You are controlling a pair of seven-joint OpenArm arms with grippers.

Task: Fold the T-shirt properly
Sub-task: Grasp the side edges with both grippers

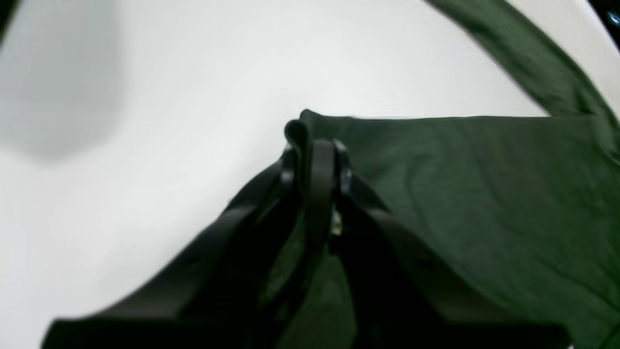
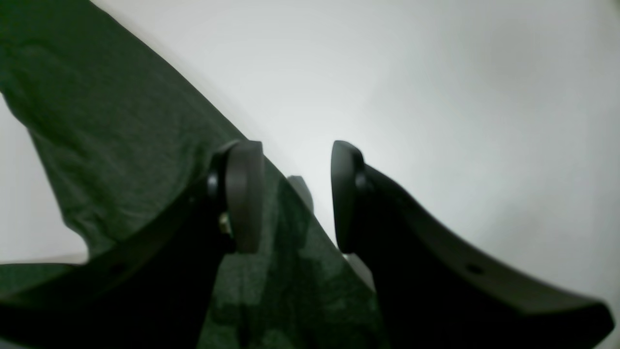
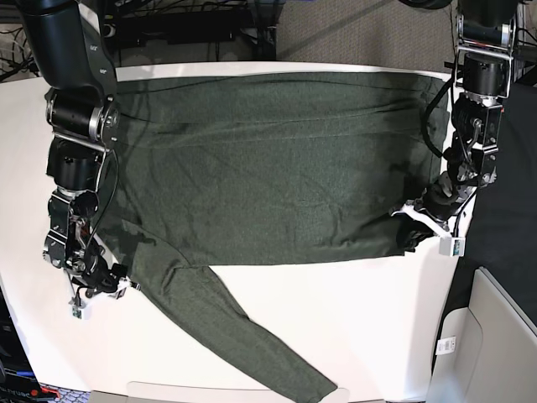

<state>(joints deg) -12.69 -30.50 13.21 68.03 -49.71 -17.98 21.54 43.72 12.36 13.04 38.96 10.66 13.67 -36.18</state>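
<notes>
The dark olive-green T-shirt (image 3: 277, 168) lies spread flat across the white table (image 3: 377, 319), one long sleeve (image 3: 252, 344) trailing toward the front edge. My left gripper (image 1: 315, 150) is shut on a bunched corner of the shirt's (image 1: 484, 194) edge; the base view shows this gripper (image 3: 409, 228) at the shirt's right end. My right gripper (image 2: 295, 194) is open, its fingers straddling the fabric's (image 2: 121, 126) edge just above the table. In the base view it (image 3: 126, 284) sits low at the left, where the sleeve meets the body.
Bare white table surface (image 1: 145, 145) lies beyond the pinched corner. The sleeve end (image 3: 323, 395) reaches the table's front edge. A pale chair or bin (image 3: 495, 336) stands off the table at the right. Cables and dark gear (image 3: 193, 25) run along the back.
</notes>
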